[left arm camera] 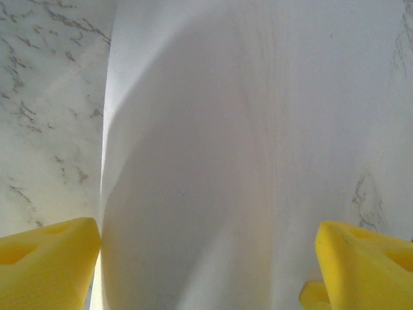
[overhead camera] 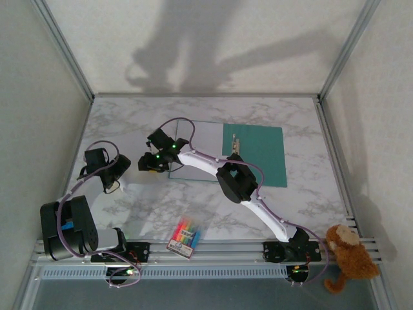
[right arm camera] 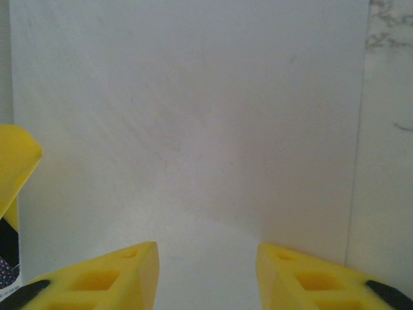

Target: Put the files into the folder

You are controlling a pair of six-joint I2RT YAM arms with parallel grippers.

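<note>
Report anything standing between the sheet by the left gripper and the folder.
The right gripper sits by the folder's left edge, between it and the sheet at the left gripper. Nothing else visible intervenes.

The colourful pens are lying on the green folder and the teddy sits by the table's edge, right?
No. The top view shows the colourful pens on the marble table near its front edge, apart from the green folder. The teddy does sit by the table's edge.
</note>
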